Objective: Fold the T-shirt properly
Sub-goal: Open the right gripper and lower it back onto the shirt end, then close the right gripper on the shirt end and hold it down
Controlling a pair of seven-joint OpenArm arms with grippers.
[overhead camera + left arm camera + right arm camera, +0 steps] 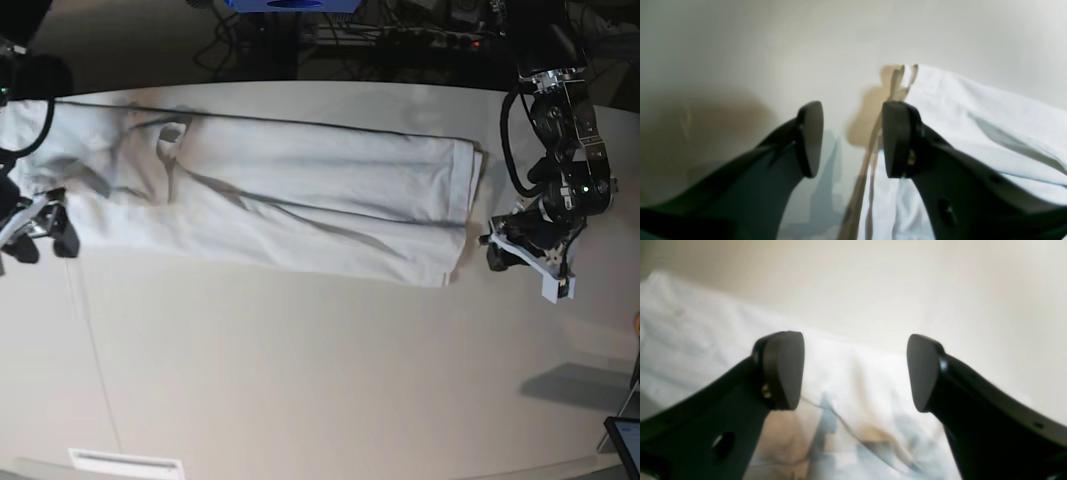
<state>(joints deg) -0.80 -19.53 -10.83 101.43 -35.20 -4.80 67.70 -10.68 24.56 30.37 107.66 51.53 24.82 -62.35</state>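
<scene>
The white T-shirt (300, 200) lies flat on the off-white table (300, 370) as a long strip running left to right. My left gripper (492, 250) hovers just off its right end. In the left wrist view that gripper (853, 140) is open over bare tabletop, with the T-shirt (973, 116) edge beside its right finger. At the strip's left end is my right gripper (45, 245). Seen from the right wrist, it (853, 373) stands wide open above wrinkled T-shirt (846, 396) cloth, with nothing between its fingers.
Cables and dark equipment (430, 30) sit beyond the table's back edge, with a blue object (290, 5) at the top. A white label (125, 463) lies near the front left edge. The corner of a dark screen (625, 440) shows at the bottom right.
</scene>
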